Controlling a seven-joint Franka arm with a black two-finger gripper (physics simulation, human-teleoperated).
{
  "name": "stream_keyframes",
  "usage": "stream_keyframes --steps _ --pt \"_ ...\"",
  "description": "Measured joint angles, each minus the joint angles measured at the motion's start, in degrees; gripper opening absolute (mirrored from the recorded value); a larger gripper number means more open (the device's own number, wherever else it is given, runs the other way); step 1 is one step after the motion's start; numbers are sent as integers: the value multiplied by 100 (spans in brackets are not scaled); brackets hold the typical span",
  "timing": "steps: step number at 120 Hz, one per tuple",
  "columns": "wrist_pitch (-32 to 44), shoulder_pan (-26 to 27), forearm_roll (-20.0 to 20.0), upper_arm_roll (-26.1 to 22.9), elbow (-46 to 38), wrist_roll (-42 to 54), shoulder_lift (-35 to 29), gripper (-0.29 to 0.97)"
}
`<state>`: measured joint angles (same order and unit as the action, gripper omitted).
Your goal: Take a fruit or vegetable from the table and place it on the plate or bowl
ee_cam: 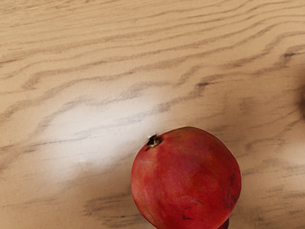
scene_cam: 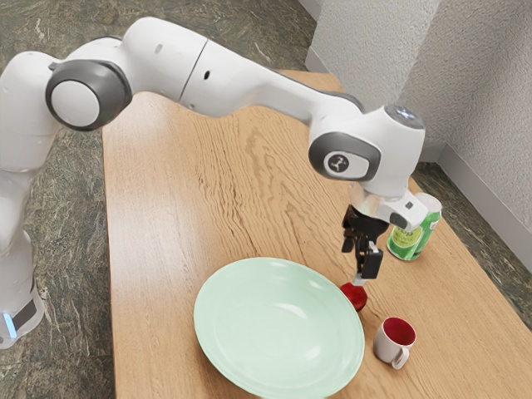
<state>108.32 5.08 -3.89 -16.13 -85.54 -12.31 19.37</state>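
Observation:
A red pomegranate lies on the wooden table, right against the rim of the pale green plate on the exterior view's right side. My gripper hangs straight down over the fruit. Its black fingers stand apart, their tips just at the fruit's top, and they do not clasp it. In the wrist view the pomegranate sits close under my hand, its dark calyx turned up and a soft shadow beside it on the wood. The plate holds nothing.
A white mug with a red inside stands near the table's front, just right of the fruit. A green can stands behind my hand. A grey wall corner rises at the back right.

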Motion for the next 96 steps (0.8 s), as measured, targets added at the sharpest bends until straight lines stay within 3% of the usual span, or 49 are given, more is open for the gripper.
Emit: stream_keyframes --steps 41,96 --pt "33 252 -13 5 147 -190 222 68" --pt "183 202 -31 48 428 -294 432 68"
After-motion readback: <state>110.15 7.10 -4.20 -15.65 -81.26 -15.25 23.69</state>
